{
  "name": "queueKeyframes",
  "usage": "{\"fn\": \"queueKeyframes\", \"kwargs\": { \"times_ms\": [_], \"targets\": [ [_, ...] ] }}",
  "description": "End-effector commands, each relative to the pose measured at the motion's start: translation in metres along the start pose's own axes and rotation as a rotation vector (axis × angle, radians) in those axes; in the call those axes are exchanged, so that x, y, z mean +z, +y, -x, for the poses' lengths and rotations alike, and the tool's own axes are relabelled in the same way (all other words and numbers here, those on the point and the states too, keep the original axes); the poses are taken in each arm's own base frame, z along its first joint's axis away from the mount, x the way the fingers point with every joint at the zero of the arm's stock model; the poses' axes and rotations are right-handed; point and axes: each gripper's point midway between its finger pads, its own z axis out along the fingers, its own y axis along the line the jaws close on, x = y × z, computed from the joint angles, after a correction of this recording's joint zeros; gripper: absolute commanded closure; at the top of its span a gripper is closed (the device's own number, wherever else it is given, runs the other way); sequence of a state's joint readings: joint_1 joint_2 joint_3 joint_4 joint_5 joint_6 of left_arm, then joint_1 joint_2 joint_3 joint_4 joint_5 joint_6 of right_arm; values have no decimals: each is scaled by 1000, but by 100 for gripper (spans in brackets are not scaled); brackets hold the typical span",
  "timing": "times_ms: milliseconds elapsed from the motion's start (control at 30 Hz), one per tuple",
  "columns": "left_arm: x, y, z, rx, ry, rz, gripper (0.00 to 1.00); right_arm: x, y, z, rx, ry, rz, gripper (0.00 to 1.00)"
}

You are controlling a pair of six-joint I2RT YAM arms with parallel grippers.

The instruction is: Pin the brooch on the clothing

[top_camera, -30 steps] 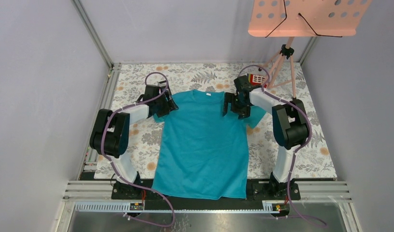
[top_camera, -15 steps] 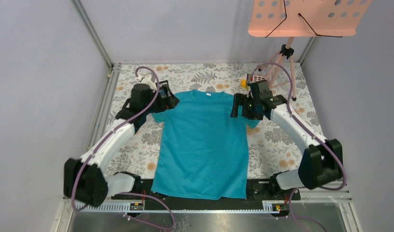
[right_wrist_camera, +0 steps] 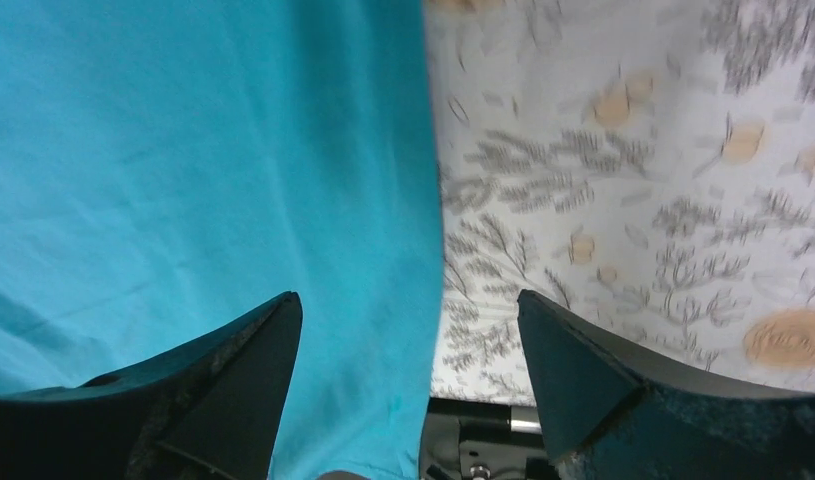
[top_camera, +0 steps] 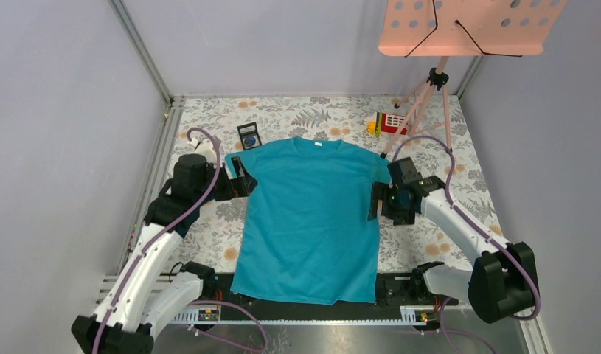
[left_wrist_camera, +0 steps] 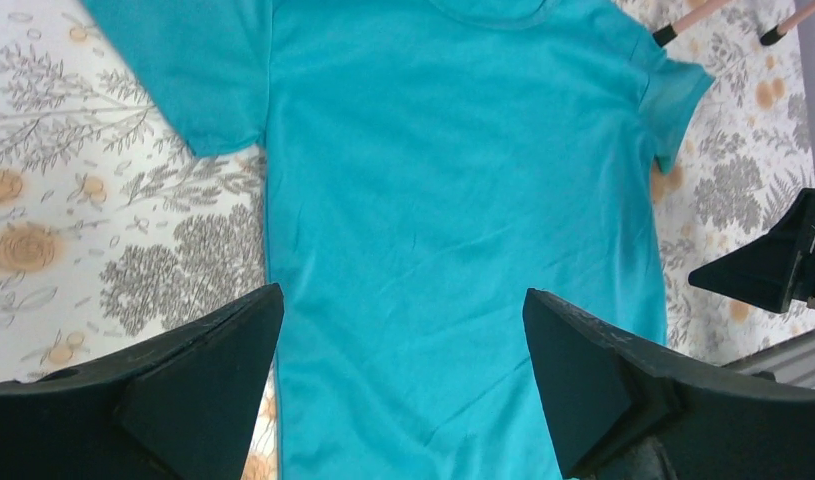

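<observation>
The left gripper [top_camera: 237, 177] is spread and empty beside the sleeve of the T-shirt [top_camera: 312, 221]. The right gripper [top_camera: 379, 200] is also spread and empty at the other side. The shirt lies flat, soft and light. The brooch [top_camera: 251, 139] sits in a black stand [top_camera: 243, 130], upper left of centre. It looks small and hard, so it is best pinched at the rim.

No text, number or brand could be read in any view. A white neck label [top_camera: 316, 145] was seen inside the collar of the teal T-shirt [top_camera: 312, 214], but nothing on it could be made out. Pale markings were noted on the small red box [top_camera: 392, 122] at the far side of the bench [top_camera: 297, 110], too small to be read.
</observation>
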State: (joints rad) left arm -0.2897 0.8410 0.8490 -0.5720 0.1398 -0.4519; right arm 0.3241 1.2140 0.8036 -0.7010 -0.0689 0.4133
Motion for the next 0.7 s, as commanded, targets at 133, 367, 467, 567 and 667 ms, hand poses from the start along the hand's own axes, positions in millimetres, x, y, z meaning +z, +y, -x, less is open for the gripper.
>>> {"fn": "queueKeyframes", "kwargs": {
  "times_ms": [133, 367, 467, 567, 667],
  "targets": [
    [-40, 0, -32, 15, 5, -56, 1, -3, -22, -63, 173, 33, -1, 21],
    [-31, 7, -36, -46, 14, -19, 1, -5, -14, -81, 193, 61, 46, 34],
    [-29, 8, -22, -51, -11, 15, 1, -1, -18, -83, 163, 78, 2, 36],
    [-30, 8, -3, -41, -46, 43, 1, 4, -16, -93, 128, 113, -19, 37],
    [-30, 7, 11, -31, -55, 57, 1, 8, -17, -102, 117, 126, -31, 40]
  ]
}}
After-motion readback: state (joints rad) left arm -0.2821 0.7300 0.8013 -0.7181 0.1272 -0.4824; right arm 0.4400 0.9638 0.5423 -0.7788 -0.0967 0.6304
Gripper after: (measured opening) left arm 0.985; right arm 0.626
